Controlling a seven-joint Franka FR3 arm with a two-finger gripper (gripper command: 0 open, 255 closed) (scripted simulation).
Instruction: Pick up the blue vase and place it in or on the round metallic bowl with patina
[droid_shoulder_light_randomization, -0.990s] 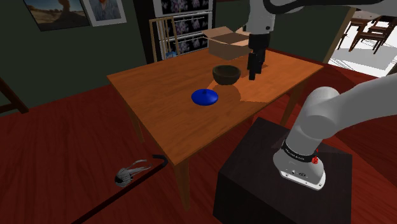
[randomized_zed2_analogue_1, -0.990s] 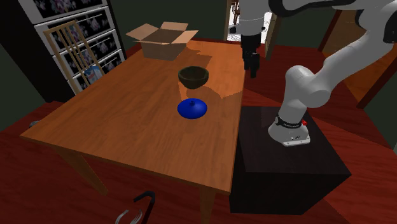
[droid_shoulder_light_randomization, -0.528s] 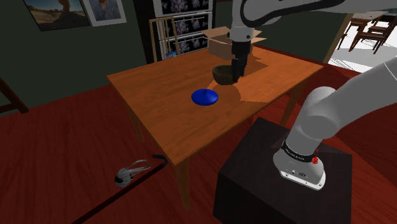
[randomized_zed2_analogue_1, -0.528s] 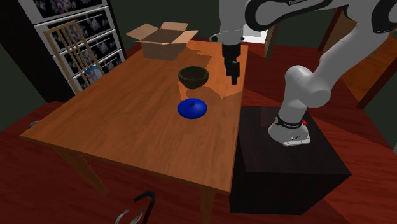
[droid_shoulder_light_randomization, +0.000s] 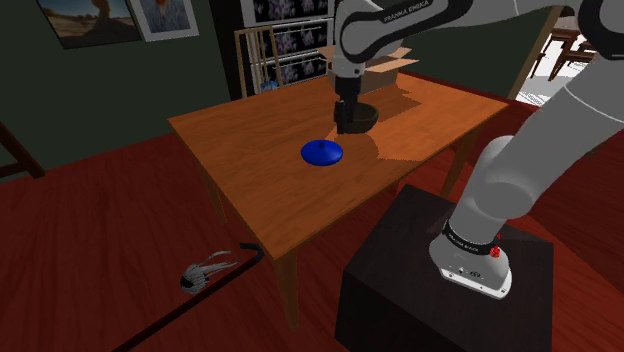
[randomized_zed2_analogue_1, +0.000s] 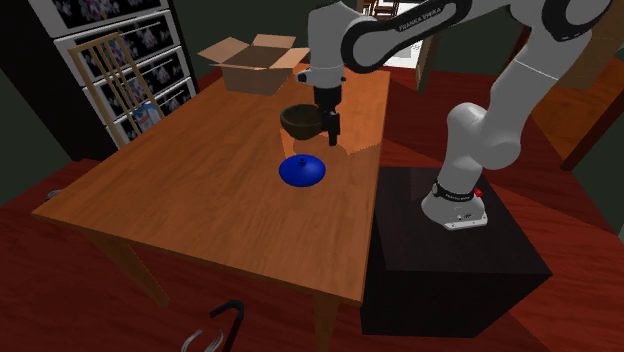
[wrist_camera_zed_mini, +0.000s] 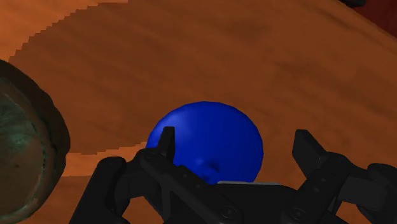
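Blue and glossy, the vase sits in the shoulder view on the wooden table. It is just beside the dark round bowl, on the bowl's side toward the table's front edge, and the two do not touch. The black gripper hangs in front of the bowl's rim, above the gap between bowl and vase.

In the second exterior view the vase reads as a low, wide dome with a small nub at its top. An open cardboard box stands beyond the bowl.

In the wrist view the fingers are spread, one tip on each side of the vase's nub and above it, and neither touches it. The bowl's mottled green rim lies off to the side of the vase.

The vase looks rigid, light and probably breakable, and its smooth curved flanks are likely slippery. The best hold seems to be on the small nub at its top, from above. Its body is wider than the spread, so centring will matter.
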